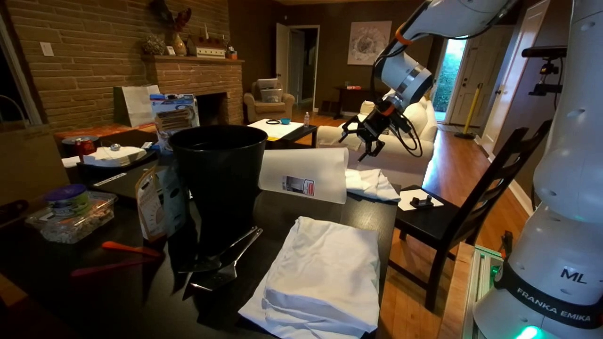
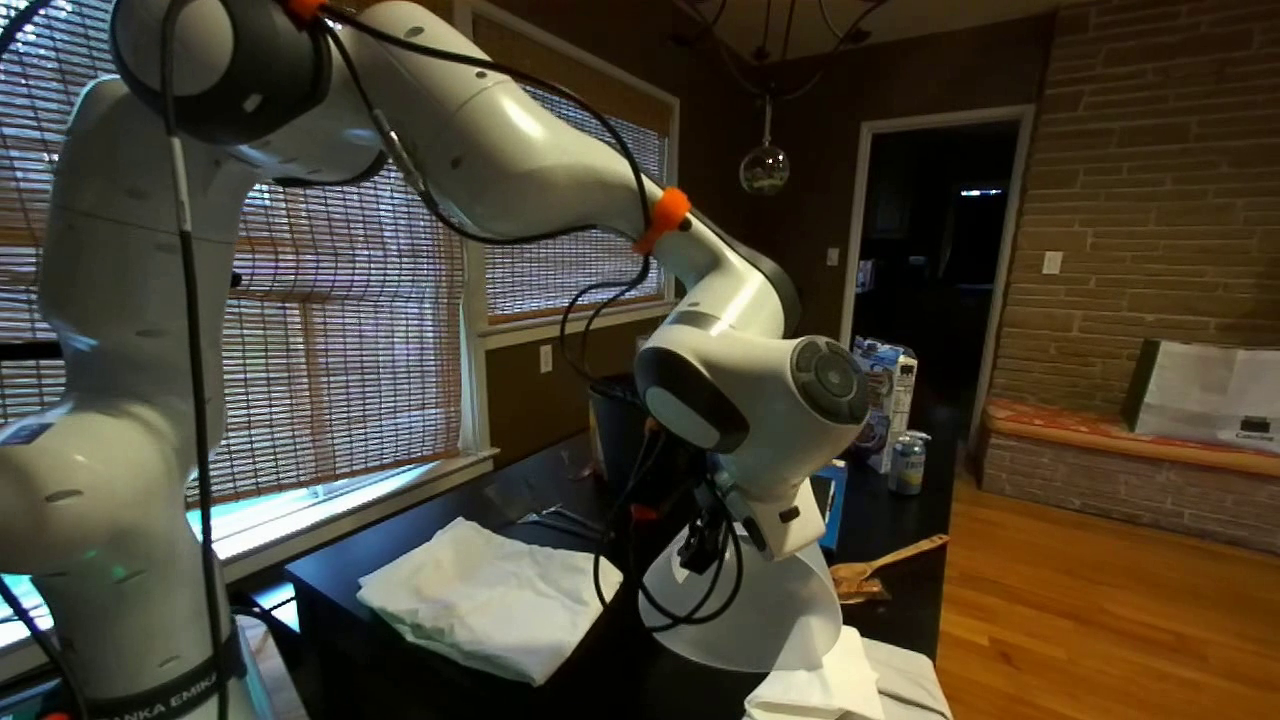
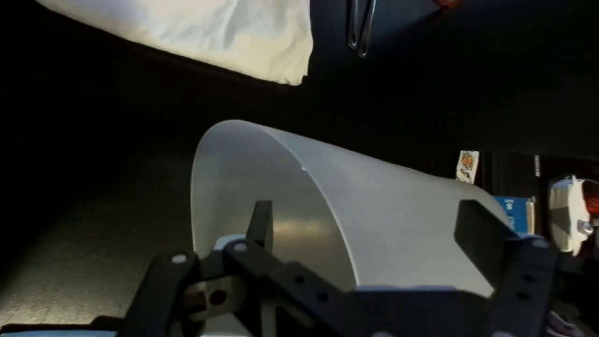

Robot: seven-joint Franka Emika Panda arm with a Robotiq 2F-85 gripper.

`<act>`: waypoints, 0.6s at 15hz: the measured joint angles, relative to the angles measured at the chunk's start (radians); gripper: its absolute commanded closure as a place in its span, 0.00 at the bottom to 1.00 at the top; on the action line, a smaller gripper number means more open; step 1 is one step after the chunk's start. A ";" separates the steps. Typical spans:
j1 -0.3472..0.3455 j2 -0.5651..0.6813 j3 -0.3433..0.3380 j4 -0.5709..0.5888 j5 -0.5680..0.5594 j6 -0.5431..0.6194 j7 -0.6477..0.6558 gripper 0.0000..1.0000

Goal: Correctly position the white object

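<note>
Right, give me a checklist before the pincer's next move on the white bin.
1) White bin upright: not ok, it lies on its side.
2) Pincer open: ok, its jaws stand apart.
3) Fingers either side of the rim: ok in the wrist view.
4) Fingers low enough to grip: cannot tell.
5) White bin clear of the black bin: cannot tell, the black bin hides its far end in an exterior view.
6) Rumpled white cloth free of the white bin: cannot tell.

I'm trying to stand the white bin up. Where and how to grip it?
I'd pinch the upper rim of the white bin from above its open end: it lies on its side, and the thin edge should let the end effector straddle the wall.
</note>
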 measured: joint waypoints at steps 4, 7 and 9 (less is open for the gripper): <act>-0.018 0.038 0.004 0.012 0.099 -0.036 -0.129 0.00; -0.026 0.070 0.005 0.028 0.144 -0.047 -0.198 0.00; -0.032 0.090 0.008 0.042 0.187 -0.048 -0.241 0.00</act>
